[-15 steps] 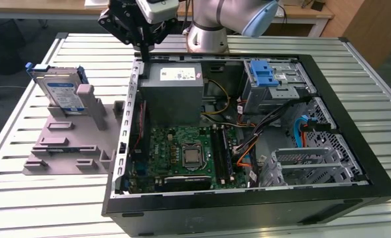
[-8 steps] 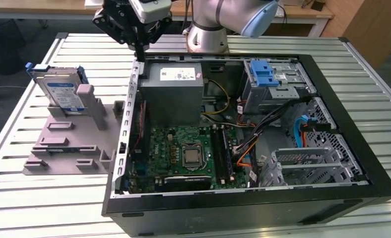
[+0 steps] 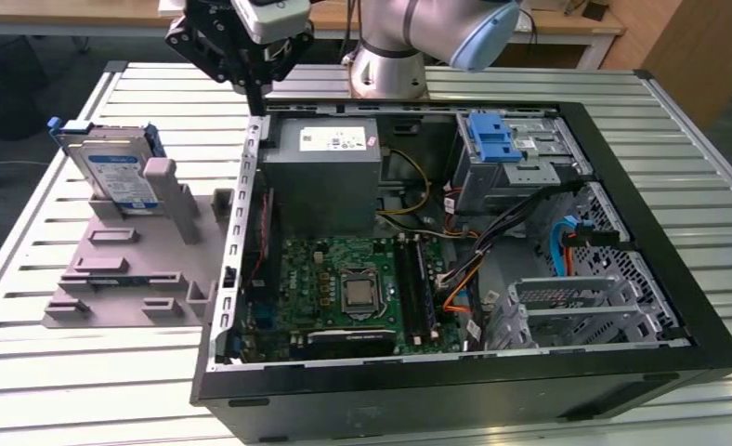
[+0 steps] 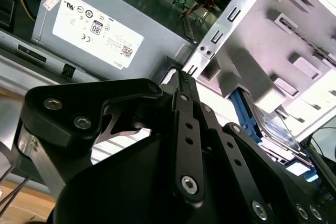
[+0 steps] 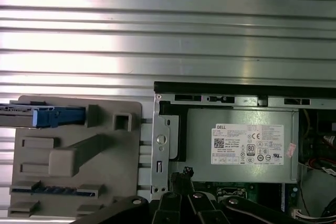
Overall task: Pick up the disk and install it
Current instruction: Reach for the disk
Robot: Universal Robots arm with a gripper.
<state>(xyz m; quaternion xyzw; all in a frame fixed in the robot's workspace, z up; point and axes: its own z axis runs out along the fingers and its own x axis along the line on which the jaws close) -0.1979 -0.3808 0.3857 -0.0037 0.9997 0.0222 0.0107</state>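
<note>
The disk [image 3: 111, 173] stands upright on its edge in a grey holder [image 3: 131, 279] on the table, at the exterior view's left of the open computer case. It is grey metal with a blue-and-white label and blue rails. The first wrist view shows the disk [image 5: 37, 115] edge-on, and the second wrist view shows part of the disk [image 4: 278, 132] behind the holder. My gripper [image 3: 257, 102] hangs above the case's back corner, between the disk and the power supply. It is shut, holds nothing and is well apart from the disk. Its fingertips [image 5: 185, 173] meet above the case's edge.
The black computer case [image 3: 465, 381] lies open on the slatted metal table [image 3: 44, 372]. Inside it are a grey power supply [image 3: 322, 167], a motherboard [image 3: 341, 288], loose cables, a silver cage with a blue latch [image 3: 503, 139] and another silver cage [image 3: 577, 302].
</note>
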